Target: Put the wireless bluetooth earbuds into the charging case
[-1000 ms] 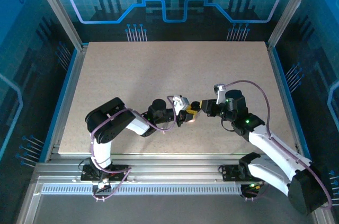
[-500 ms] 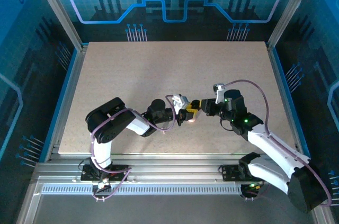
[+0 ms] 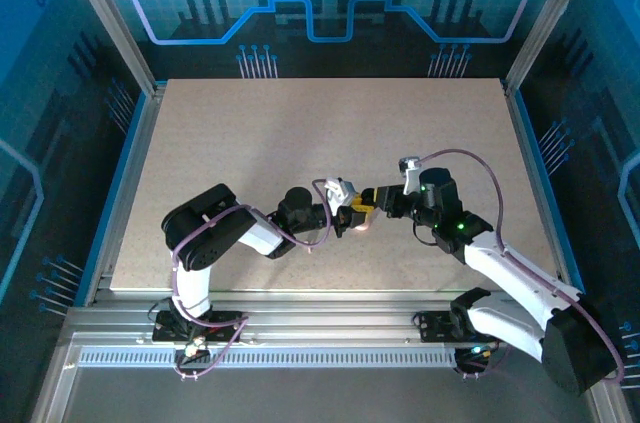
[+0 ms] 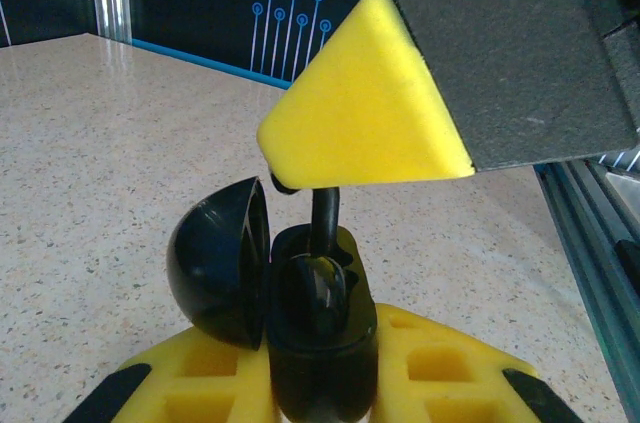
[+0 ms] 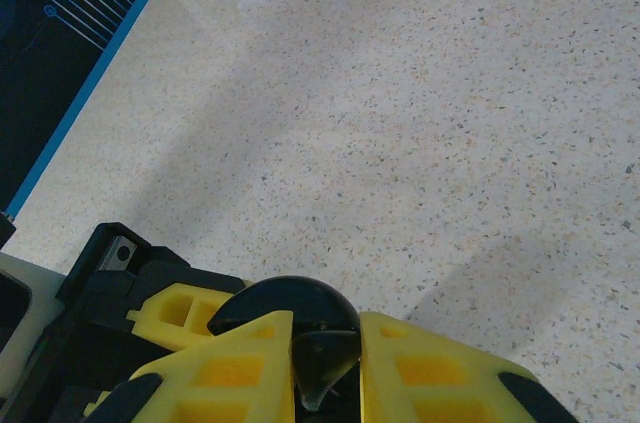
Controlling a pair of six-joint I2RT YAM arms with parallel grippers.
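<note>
Black stemmed earbud [image 4: 325, 211] hangs mid-frame in my left wrist view, pinched by the right gripper [image 5: 325, 368], lower end entering the glossy black open-lidded charging case [image 4: 320, 338] that my left gripper [image 3: 347, 215] clamps at bottom centre

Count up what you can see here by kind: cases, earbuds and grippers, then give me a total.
black charging case: 1
black earbud: 1
grippers, left gripper and right gripper: 2
Total: 4
</note>
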